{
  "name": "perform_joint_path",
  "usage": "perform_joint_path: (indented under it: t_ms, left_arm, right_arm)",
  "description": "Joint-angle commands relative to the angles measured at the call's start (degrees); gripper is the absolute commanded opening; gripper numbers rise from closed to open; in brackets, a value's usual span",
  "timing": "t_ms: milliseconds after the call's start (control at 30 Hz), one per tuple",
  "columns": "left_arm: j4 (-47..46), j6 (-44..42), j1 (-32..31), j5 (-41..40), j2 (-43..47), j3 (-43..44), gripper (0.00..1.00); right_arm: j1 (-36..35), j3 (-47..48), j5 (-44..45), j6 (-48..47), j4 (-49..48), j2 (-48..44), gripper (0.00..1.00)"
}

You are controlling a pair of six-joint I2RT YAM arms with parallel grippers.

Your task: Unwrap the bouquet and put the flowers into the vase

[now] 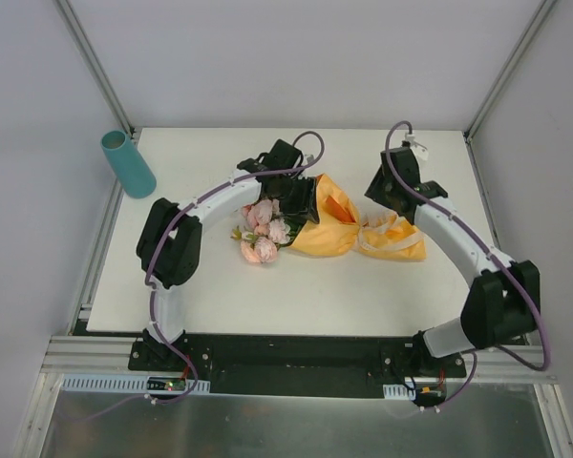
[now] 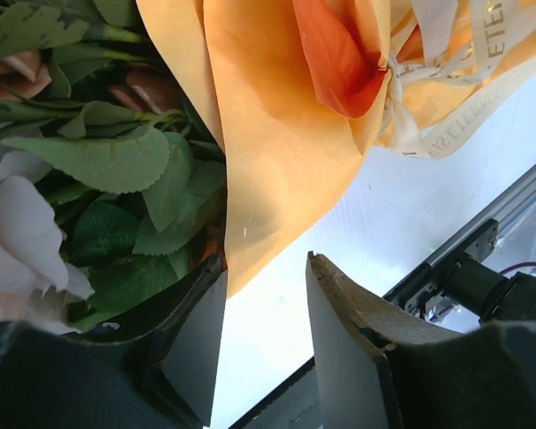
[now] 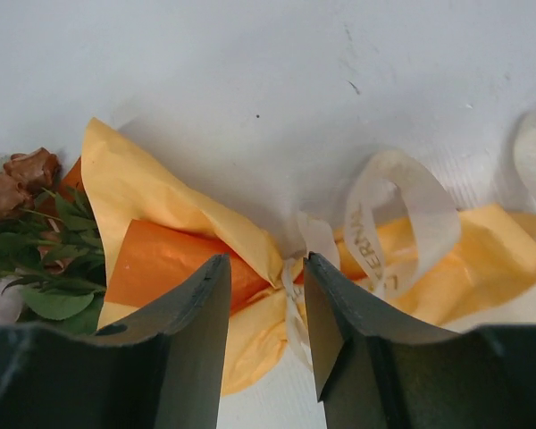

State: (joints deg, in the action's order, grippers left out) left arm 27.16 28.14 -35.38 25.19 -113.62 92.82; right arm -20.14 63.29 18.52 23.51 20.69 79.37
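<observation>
Upright at the far left corner of the white table (image 1: 363,296), well apart from the rest: small teal-blue cylinder vase (image 1: 127,163), inside not visible. Lying mid-table: bouquet (image 1: 296,224) of artificial roses in crinkly orange paper, with pink, cream and brownish flowers (image 1: 265,229) spilling left from the wrap, stems hidden inside. Knotted round the narrow end: cream printed ribbon (image 3: 397,223), lettering cut off. On left gripper (image 2: 266,259): jaws apart, holding nothing, paper edge hanging at the gap. On right gripper (image 3: 266,259): jaws apart at the knot, clamping nothing.
</observation>
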Motion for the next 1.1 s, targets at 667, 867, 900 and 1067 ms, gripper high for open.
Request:
perform_joint_path:
  t_ms: [667,867,900,1067]
  left_arm:
    - [-1.93,1.04,-0.22,-0.84,15.36,-7.65,0.44]
    - [-2.02,0.51,-0.22,-1.46,15.36,-7.83,0.44]
    - [-2.02,0.51,-0.22,-1.55,15.36,-7.83,0.44]
    - [-2.02,0.07,-0.22,-1.99,15.10,-8.00,0.44]
  right_arm:
    - [1.77,20.12,-3.67,-16.04,14.64,30.40,0.54]
    - [2.04,20.30,-2.80,-17.26,13.06,30.67,0.24]
    - [1.95,20.65,-2.18,-17.53,12.98,30.67,0.14]
    - [1.86,21.97,-0.68,-18.76,12.89,28.21,0.01]
